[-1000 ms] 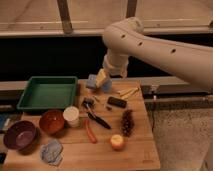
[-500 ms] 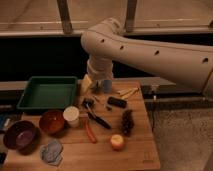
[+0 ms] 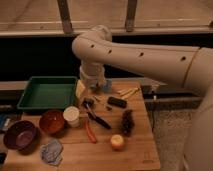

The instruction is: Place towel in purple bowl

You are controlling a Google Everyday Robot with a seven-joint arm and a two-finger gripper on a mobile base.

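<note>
The towel (image 3: 51, 151) is a crumpled grey-blue cloth lying at the front left of the wooden table. The purple bowl (image 3: 19, 135) stands just left of it, near the table's left edge, and looks empty. My gripper (image 3: 93, 86) hangs at the end of the big white arm over the back middle of the table, beside the green tray. It is well away from the towel and the bowl.
A green tray (image 3: 47, 92) sits at the back left, with an orange bowl (image 3: 51, 121) and a white cup (image 3: 71, 116) in front of it. A black-handled tool (image 3: 94, 122), a red carrot-like object, a black block (image 3: 117, 102), a pine cone (image 3: 127, 121) and a fruit (image 3: 117, 142) lie mid-table.
The arm has swung left and nearer, so the gripper moved from the table's back right to beside the green tray. The towel and bowls have not moved.
</note>
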